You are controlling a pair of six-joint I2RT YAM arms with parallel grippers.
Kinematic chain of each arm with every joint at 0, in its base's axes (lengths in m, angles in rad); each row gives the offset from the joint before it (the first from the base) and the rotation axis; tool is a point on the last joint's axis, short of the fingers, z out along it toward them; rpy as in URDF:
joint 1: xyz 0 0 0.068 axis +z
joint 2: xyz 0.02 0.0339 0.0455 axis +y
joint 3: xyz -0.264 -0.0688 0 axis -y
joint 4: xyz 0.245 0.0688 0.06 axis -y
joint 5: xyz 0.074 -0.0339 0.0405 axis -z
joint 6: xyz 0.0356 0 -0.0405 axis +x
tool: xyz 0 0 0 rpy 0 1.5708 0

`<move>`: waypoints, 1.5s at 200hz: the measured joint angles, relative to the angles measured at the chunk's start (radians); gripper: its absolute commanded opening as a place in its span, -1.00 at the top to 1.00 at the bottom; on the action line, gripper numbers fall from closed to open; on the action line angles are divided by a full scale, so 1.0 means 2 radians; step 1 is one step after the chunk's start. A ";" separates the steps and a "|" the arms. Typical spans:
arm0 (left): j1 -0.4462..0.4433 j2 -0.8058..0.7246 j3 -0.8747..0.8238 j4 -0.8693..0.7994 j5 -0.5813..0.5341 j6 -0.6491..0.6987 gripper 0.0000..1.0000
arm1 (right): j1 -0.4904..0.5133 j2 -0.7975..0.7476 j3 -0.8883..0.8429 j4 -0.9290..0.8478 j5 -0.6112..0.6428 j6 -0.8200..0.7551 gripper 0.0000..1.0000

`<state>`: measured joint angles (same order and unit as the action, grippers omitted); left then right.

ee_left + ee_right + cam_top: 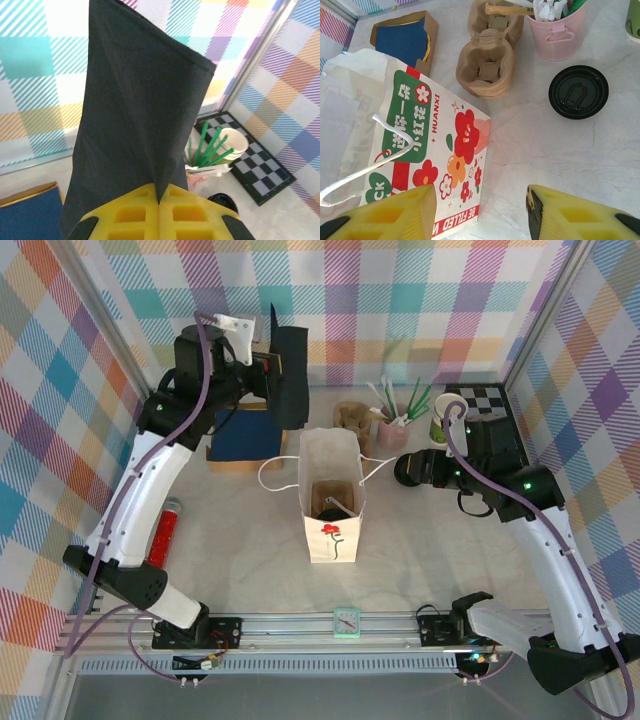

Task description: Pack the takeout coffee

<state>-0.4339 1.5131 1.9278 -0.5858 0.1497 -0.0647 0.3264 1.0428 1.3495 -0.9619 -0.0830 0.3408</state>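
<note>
Coffee (578, 92) seen standing inside bag (445, 130), already packed. Right gripper (482, 212) found parted, empty. Left gripper (159, 202) clamped on dark sheet (135, 100). Grasp and insertion judged complete.

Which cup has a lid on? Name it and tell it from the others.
The cup with the black lid, inside the flowered bag. The green-and-cream cup behind it is open-topped, and the pink cup holds straws.
</note>
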 measured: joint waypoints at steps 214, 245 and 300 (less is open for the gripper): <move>-0.093 -0.089 -0.092 0.093 0.060 -0.024 1.00 | 0.000 -0.004 -0.002 0.001 -0.012 0.009 -0.07; -0.102 -0.097 -0.118 0.113 0.061 -0.028 1.00 | 0.000 -0.004 -0.002 0.002 -0.014 0.009 -0.07; -0.116 -0.118 -0.169 0.154 0.060 -0.034 1.00 | 0.000 -0.004 -0.002 0.002 -0.018 0.009 -0.06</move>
<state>-0.6666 1.2778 1.5902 -0.2775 0.2691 -0.1333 0.3264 1.0340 1.3460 -0.9573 -0.1181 0.3595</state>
